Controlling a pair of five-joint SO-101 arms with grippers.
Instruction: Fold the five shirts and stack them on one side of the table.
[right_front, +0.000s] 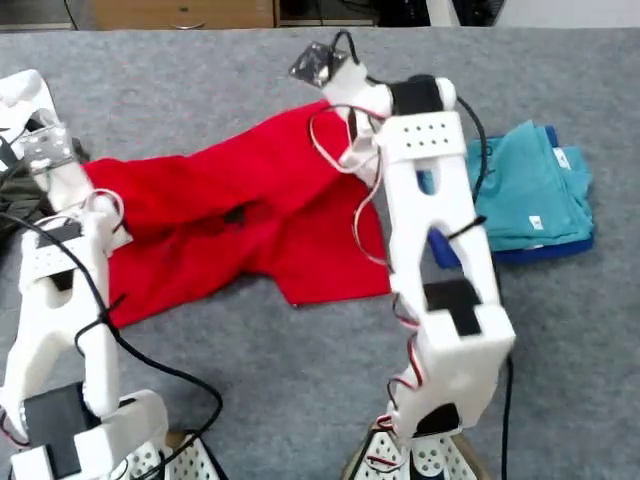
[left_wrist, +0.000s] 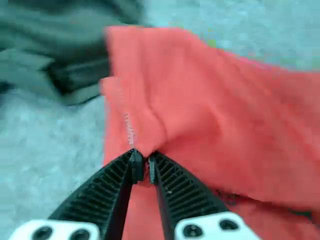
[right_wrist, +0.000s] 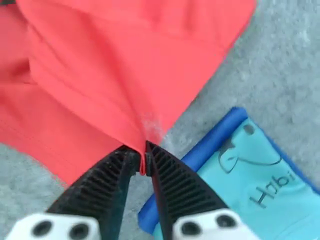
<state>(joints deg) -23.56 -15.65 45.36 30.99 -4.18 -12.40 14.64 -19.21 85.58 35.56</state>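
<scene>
A red shirt (right_front: 230, 215) lies spread and rumpled across the middle of the grey table (right_front: 300, 400). My left gripper (left_wrist: 142, 167) is shut on a pinch of the red shirt (left_wrist: 210, 110) at its left edge, near the dark garment. Over at the shirt's right edge, my right gripper (right_wrist: 142, 157) is shut on a pinch of the red shirt (right_wrist: 115, 65), close to the folded stack. The stack is a teal shirt (right_front: 530, 185) folded on top of a blue shirt (right_front: 545, 250); the teal shirt (right_wrist: 250, 185) and blue shirt (right_wrist: 200, 155) lie just beyond the right fingers.
A dark grey-green garment (left_wrist: 55, 55) lies bunched at the table's left edge, beside the red shirt. Bare grey table runs along the front between the two arm bases and across the back. A wooden cabinet (right_front: 185, 12) stands beyond the far edge.
</scene>
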